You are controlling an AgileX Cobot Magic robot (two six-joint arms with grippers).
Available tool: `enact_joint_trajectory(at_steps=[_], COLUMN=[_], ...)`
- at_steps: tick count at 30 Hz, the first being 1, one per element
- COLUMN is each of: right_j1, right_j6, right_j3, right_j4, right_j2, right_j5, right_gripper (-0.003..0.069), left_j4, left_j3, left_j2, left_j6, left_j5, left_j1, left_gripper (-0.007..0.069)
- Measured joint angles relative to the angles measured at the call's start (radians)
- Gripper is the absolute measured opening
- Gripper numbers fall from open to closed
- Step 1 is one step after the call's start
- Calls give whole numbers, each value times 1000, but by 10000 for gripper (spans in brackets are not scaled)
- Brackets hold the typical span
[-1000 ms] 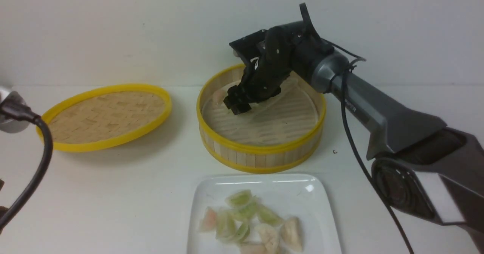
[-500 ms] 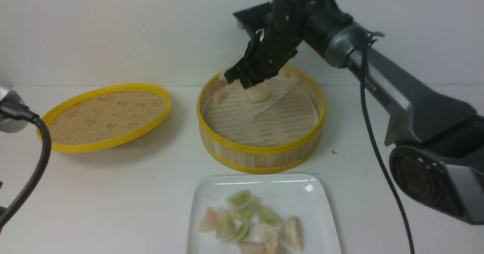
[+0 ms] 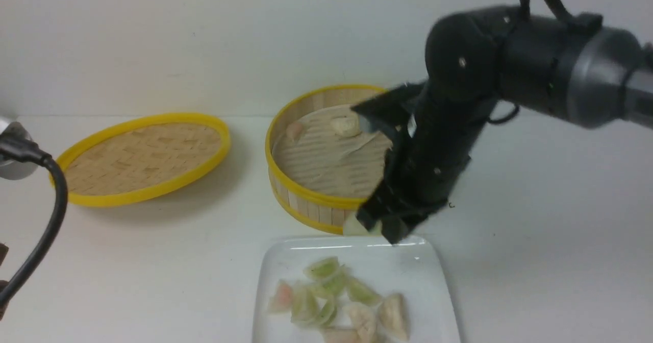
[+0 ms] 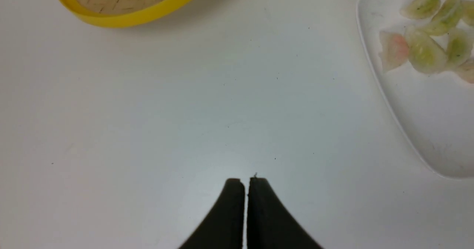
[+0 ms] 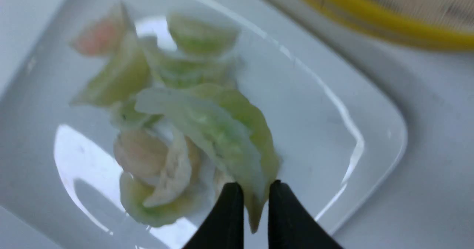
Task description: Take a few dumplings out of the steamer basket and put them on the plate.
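- The right pincer (image 3: 378, 229) is nipped almost closed on a pale green dumpling (image 5: 226, 130), just above the far edge of the plate (image 3: 433, 282) and in front of the steamer basket (image 3: 306, 206).
- Two dumplings (image 3: 346, 125) lie in the basket; several more are clustered on the plate.
- The left pincer (image 4: 246, 184), jaws together and empty, hovers over the table (image 4: 148, 112).

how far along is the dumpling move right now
Done: several dumplings already lie piled on the plate. In hand: the right gripper is shut on a pale green dumpling, hanging about over the plate's far edge, not yet released. Left: two dumplings sit in the steamer basket, though "a few" looks nearly met. The left gripper is shut, idle over the table.
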Motion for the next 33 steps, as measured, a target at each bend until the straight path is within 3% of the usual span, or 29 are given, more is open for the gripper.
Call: enact_joint_trajectory(at_steps=[3, 8, 12, 14, 16, 18, 19, 20, 21, 22, 23, 30, 33], right_j1=[0, 0, 0, 0, 0, 0, 0, 0, 0, 0, 0, 0, 0], right_j6=[11, 16, 56, 66, 71, 79, 81, 104, 104, 137, 156, 214, 223], right_j3=[90, 142, 104, 73, 49, 44, 43, 41, 41, 46, 59, 325, 595], right_j4=[0, -2, -22, -30, -46, -64, -66, -93, -96, -123, -138, -196, -204], right_j2=[0, 35, 36, 26, -17, -112, -122, -234, -234, -350, -429, -948, -1254], right_j5=[-83, -201, -179, -121, -66, -30, -28, -14, -14, -18, -35, -282, -516], right_gripper=[57, 167, 372, 412, 380, 260, 246, 115, 115, 41, 18, -13, -15], left_j4=[0, -2, -13, -22, -36, -54, -58, -75, -75, -84, -87, -99, -115], left_j3=[0, 0, 0, 0, 0, 0, 0, 0, 0, 0, 0, 0, 0], left_j2=[0, 0, 0, 0, 0, 0, 0, 0, 0, 0, 0, 0, 0], left_j6=[0, 0, 0, 0, 0, 0, 1, 2, 2, 2, 4, 11, 11], left_j5=[-2, -4, -7, -9, -15, -22, -22, -25, -25, -26, -28, -65, -97], left_j1=[0, 0, 0, 0, 0, 0, 0, 0, 0, 0, 0, 0, 0], left_gripper=[-6, -6, -6, -6, -6, -6, -6, -6, -6, -6, -6, -6, -6])
